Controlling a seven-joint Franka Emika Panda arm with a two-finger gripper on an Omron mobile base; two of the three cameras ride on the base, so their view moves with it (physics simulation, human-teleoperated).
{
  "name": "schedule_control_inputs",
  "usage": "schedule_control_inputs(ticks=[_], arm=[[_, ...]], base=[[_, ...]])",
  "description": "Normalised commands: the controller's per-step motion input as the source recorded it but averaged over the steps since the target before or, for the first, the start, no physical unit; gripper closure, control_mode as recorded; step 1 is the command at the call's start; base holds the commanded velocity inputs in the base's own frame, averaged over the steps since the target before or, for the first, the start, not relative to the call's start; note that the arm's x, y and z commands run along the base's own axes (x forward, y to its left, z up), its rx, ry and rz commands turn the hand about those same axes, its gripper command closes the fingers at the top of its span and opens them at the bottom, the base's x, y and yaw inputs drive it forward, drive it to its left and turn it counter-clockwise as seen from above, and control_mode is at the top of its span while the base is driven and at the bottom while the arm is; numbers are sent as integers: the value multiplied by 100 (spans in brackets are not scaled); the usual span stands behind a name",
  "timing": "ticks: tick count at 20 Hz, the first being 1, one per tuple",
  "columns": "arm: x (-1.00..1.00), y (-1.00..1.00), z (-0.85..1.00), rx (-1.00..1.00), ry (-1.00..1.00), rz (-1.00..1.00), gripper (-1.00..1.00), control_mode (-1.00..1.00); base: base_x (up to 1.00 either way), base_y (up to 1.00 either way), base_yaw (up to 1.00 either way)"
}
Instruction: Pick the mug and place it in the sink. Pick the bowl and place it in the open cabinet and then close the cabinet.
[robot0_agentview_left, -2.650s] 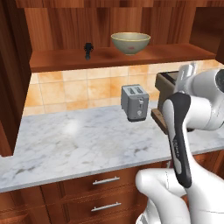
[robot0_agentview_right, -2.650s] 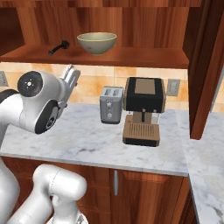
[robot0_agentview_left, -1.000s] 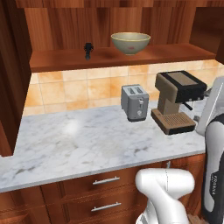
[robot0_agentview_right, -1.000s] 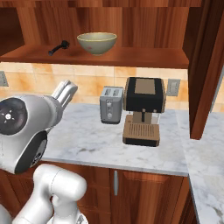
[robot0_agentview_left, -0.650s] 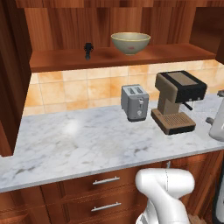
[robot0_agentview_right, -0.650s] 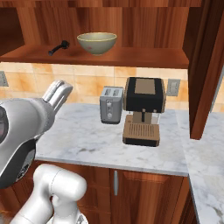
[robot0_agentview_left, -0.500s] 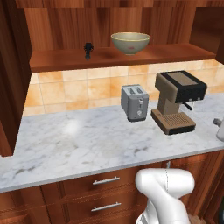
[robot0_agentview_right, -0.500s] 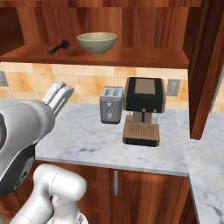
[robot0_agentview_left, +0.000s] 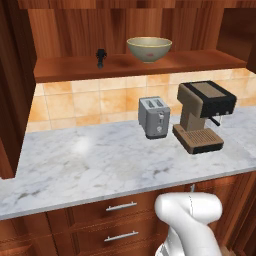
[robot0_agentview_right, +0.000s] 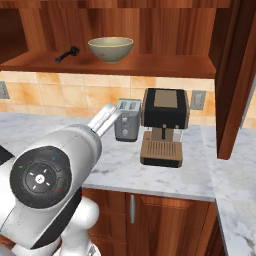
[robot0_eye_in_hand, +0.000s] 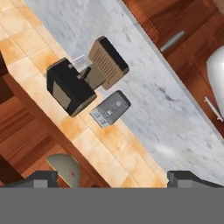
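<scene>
Here the bowl sits upright on the wood shelf of the open cabinet, roughly mid-shelf, with a small black item standing well apart to its left in the left base view; the right base view shows the same bowl with that item lying toward the shelf's left end. Below the shelf, a tiled backsplash meets a white marble counter. On the counter a grey two-slot toaster stands just beside a black-and-tan coffee machine, the two apart but near, both against the wall. An open cabinet door hangs at the right edge of the right base view. Lower drawers with horizontal handles run under the counter edge. In the hand view, the gripper shows two dark tips set wide apart at the bottom corners with nothing between them, looking over the toaster, coffee machine and a part of the bowl.
</scene>
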Motion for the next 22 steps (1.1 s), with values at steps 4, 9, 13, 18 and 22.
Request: schedule_control_inputs(ticks=[4,9,13,18,22], arm=[[0,-44,-1,0,-5,1,-100,-100],[-3,-32,0,0,-9,1,-100,-100],[-2,-37,0,1,-5,0,-100,-100],[0,-35,0,1,-3,0,-100,-100],[0,-44,0,4,-3,0,-100,-100]], base=[[0,0,0],[0,0,0],[0,0,0],[0,0,0],[0,0,0]])
